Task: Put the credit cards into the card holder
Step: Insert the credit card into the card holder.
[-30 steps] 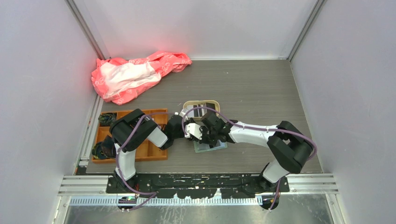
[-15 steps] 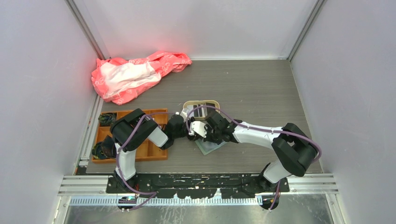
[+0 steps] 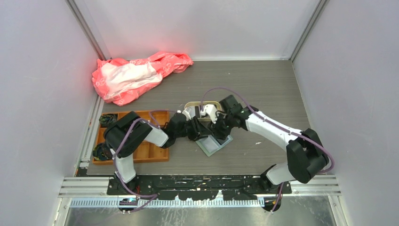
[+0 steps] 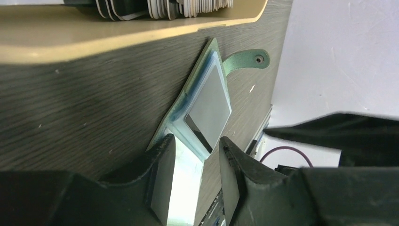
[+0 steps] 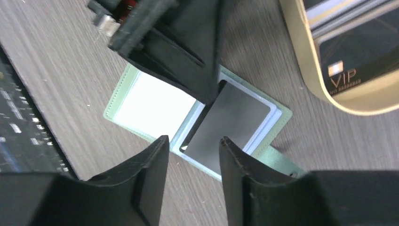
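Observation:
The sage-green card holder lies open on the table, with a grey card in its right pocket and a pale empty pocket on the left. My left gripper hovers open low over the holder's pale side, gripping nothing. My right gripper is open above the holder's near edge, nothing between its fingers. Other credit cards, dark and pale, sit in the beige tray just beyond the holder. In the left wrist view the grey card shows inside the holder.
An orange compartment tray holding dark items stands left of the arms. A pink and white bag lies at the back left. The beige tray rim is close to the holder. Walls enclose three sides.
Both grippers have opened. The right arm has risen a little, uncovering more of the card holder, which now lies turned a little with the grey card in it.

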You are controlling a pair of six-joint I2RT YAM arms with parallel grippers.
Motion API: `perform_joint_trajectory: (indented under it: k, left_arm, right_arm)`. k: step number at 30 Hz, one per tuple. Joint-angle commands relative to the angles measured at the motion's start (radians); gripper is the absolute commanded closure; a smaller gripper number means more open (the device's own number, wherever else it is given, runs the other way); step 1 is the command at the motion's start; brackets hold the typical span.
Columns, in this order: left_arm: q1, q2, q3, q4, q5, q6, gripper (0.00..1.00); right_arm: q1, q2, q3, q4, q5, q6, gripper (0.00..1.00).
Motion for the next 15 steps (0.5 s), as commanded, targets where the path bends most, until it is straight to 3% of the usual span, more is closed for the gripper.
perform_joint_trajectory:
  k: [1,6,15]
  left_arm:
    - [-0.001,-0.086,0.024,-0.110,-0.031,0.081,0.60]
    - [-0.002,-0.150,0.050,-0.225,-0.039,0.143,0.64]
    - [-0.021,-0.143,0.074,-0.273,-0.013,0.166,0.80]
  right_arm:
    - [-0.178,0.002,0.064,-0.115,-0.265,0.133,0.48]
    - [-0.284,0.171,0.140,-0.233,-0.344,0.174,0.47]
    - [-0.291,0.326,0.201,-0.242,-0.306,0.228,0.52]
